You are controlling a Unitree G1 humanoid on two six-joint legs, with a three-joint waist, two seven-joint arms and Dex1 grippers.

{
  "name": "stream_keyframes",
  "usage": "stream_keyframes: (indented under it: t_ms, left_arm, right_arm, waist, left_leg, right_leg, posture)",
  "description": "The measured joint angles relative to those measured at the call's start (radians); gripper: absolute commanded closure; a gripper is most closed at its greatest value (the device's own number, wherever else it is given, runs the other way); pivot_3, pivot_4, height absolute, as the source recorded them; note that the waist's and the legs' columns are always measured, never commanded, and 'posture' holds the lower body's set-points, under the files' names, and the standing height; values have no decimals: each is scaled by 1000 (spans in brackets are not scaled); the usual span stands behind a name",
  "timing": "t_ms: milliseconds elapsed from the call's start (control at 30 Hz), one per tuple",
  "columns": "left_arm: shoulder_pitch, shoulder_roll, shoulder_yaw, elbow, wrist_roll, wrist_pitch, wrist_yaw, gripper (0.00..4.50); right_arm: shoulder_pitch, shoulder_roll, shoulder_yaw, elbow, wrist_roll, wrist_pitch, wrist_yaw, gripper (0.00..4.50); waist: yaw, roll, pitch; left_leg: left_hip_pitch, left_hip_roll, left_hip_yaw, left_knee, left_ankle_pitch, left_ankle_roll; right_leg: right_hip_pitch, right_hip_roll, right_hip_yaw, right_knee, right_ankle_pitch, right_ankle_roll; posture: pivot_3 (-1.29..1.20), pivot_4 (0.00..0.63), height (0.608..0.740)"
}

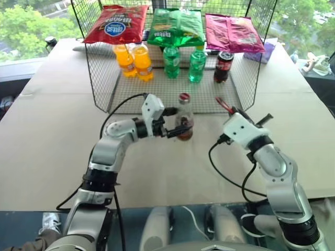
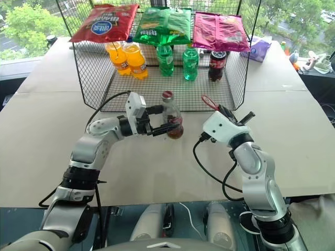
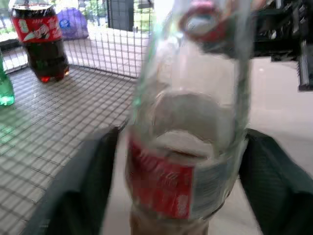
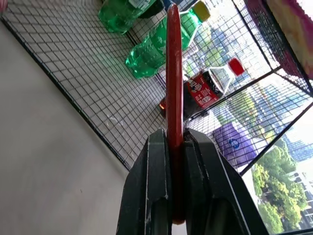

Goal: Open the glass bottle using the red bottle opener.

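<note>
Centrally, above a wide beige table (image 1: 47, 130), the left gripper (image 1: 177, 129) was open around the glass bottle (image 1: 183, 121) standing upright on the surface, one black finger on each side of its red-labelled lower body, apparently to steady it while the cap was worked. Its red cap stayed on. Well apart to the right, the right gripper (image 1: 234, 111) was clamped shut on the handle of the red bottle opener (image 1: 224, 105), whose ring head pointed up and away, not yet near the cap. Behind both stood a wire rack (image 1: 104, 78) with orange and green bottles, a dark cola bottle (image 1: 223, 66) and hanging snack bags (image 1: 118, 23), all untouched.
</note>
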Motion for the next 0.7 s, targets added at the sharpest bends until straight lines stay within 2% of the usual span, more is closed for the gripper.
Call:
stream_keyframes:
  t_ms: [500, 600, 700]
  left_arm:
    - [-32, 20, 10, -1, -38, -6, -29, 99]
    - [-46, 21, 5, -1, -38, -6, -44, 795]
    - [-57, 18, 2, 1, -38, -7, -59, 2059]
  right_arm:
    - [-61, 2, 0, 0, 46, 0, 31, 4500]
    - [-64, -1, 0, 0, 51, 0, 33, 4500]
    - [-64, -5, 0, 0, 54, 0, 35, 4500]
  waist:
    - [0, 0, 0]
    - [0, 0, 0]
    - [0, 0, 0]
  left_leg:
    - [0, 0, 0, 0, 0, 0]
    - [0, 0, 0, 0, 0, 0]
    - [0, 0, 1, 0, 0, 0]
  right_leg:
    - [0, 0, 0, 0, 0, 0]
    - [0, 0, 0, 0, 0, 0]
    - [0, 0, 0, 0, 0, 0]
  posture:
    - [0, 150, 740]
    - [0, 150, 740]
    - [0, 150, 740]
